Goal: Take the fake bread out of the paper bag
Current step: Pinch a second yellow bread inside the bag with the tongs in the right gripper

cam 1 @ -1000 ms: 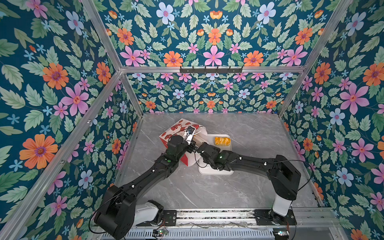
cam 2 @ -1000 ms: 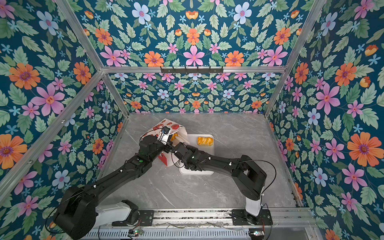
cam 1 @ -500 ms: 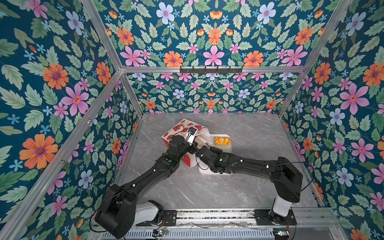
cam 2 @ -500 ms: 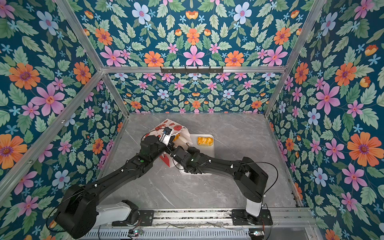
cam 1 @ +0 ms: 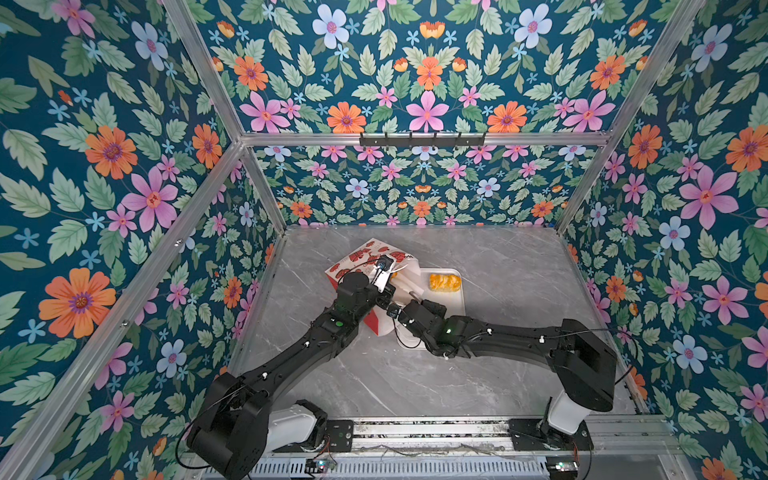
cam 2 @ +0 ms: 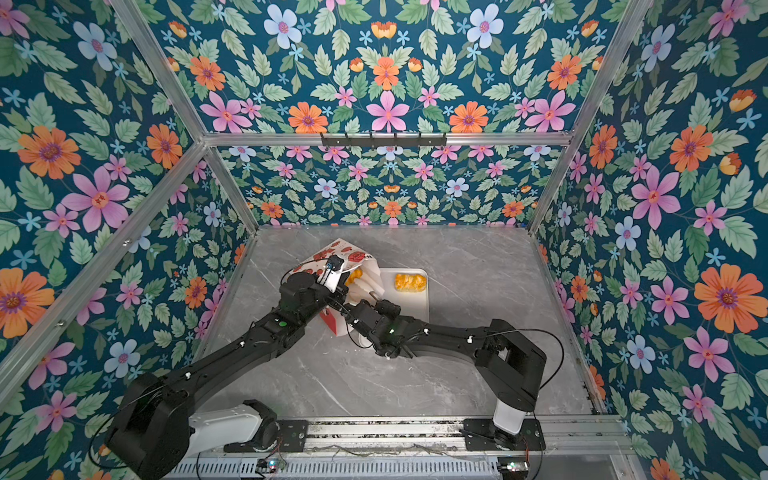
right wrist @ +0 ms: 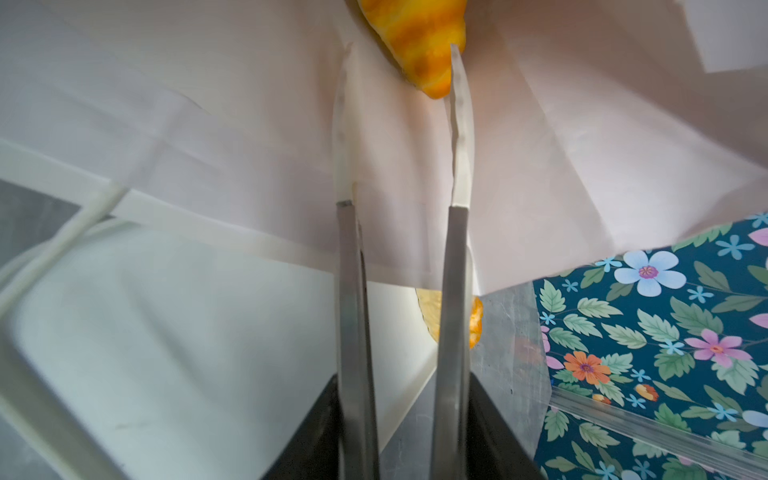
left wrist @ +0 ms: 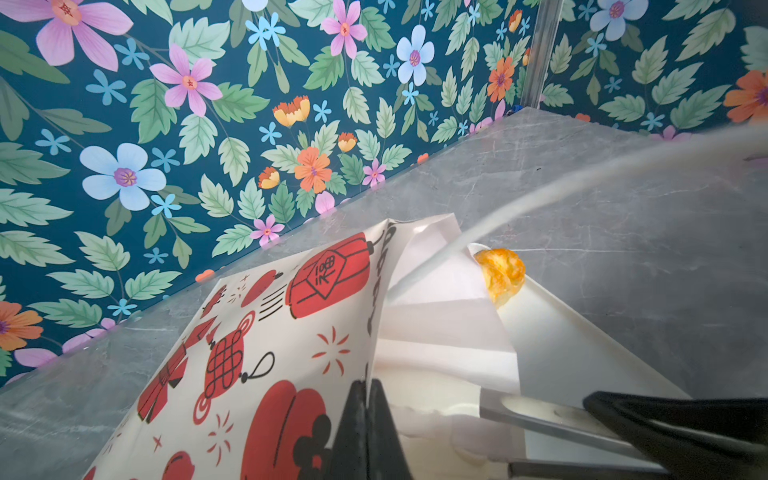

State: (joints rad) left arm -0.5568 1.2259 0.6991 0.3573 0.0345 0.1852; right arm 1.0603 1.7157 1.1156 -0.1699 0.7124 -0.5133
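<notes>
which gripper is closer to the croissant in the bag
Right. The right gripper reaches inside the bag, tips at the croissant; the left gripper pinches the bag's rim, farther off.

**A:** Left arm [cam 1: 316,345], top view: matte black boxy links, small white dots [cam 1: 306,344] along them, one green lamp [cam 1: 339,323] on the forearm. Base?

**B:** Left base housing [cam 1: 291,424], white and rounded, at 7 o'clock. Right arm [cam 1: 498,336] has the same build. Right base housing [cam 1: 567,415], white, at 5 o'clock. A thin black cable [cam 2: 562,353] arcs off its shoulder.

**A:** Hands?

**B:** Left hand [left wrist: 366,390]: black fingers. Right hand [right wrist: 401,48]: long flat grey metal fingers [right wrist: 455,270] with whitish tips.
</notes>
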